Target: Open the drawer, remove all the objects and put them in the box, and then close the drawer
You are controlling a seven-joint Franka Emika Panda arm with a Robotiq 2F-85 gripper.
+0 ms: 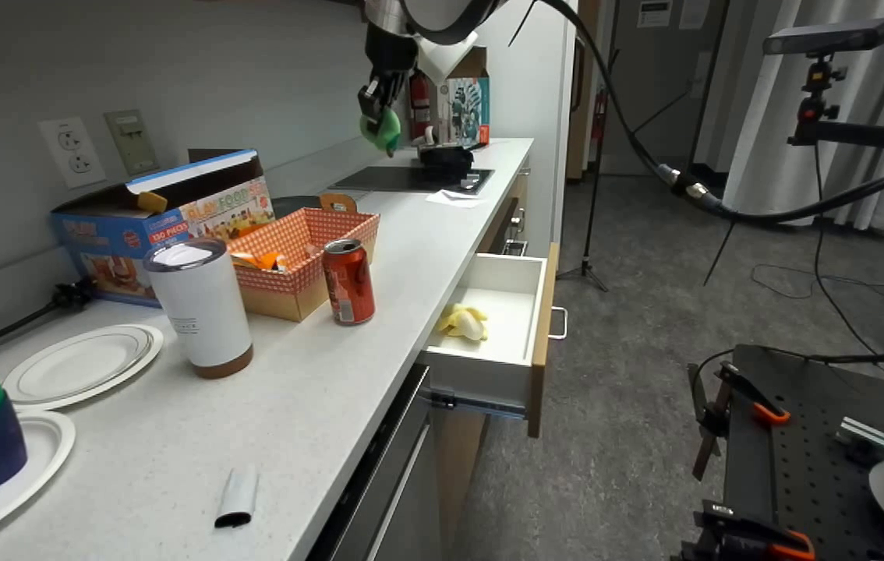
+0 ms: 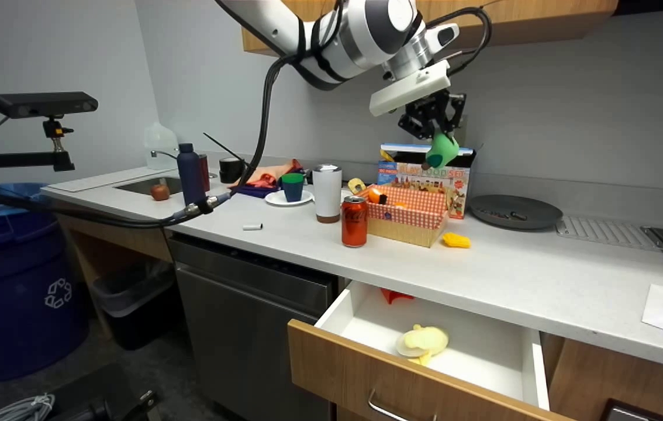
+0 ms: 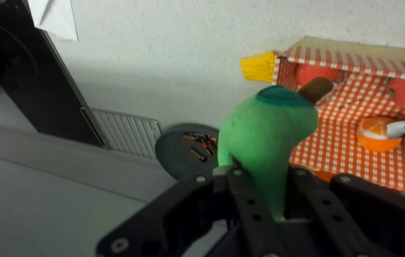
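Note:
The drawer (image 1: 539, 351) is pulled open; its wood front (image 2: 343, 365) also shows in an exterior view. In it lie a yellow banana-like piece (image 2: 425, 341), also in an exterior view (image 1: 464, 322), and a red piece (image 2: 394, 295) partly hidden by the counter edge. My gripper (image 2: 441, 135) is shut on a green rounded piece (image 2: 444, 151) with a brown stem (image 3: 316, 90), held above the counter. The box (image 2: 404, 231), orange-red checkered inside, stands below it. In the wrist view the box (image 3: 359, 48) lies right of the green piece, with several red and orange pieces inside.
A red can (image 2: 354, 222) and a white tumbler (image 2: 327, 193) stand beside the box. A blue printed box (image 1: 130, 249) is behind. A yellow piece (image 2: 456, 240) lies on the counter by the box. A dark round pan (image 2: 515, 211) and wire rack (image 2: 606, 232) sit farther along.

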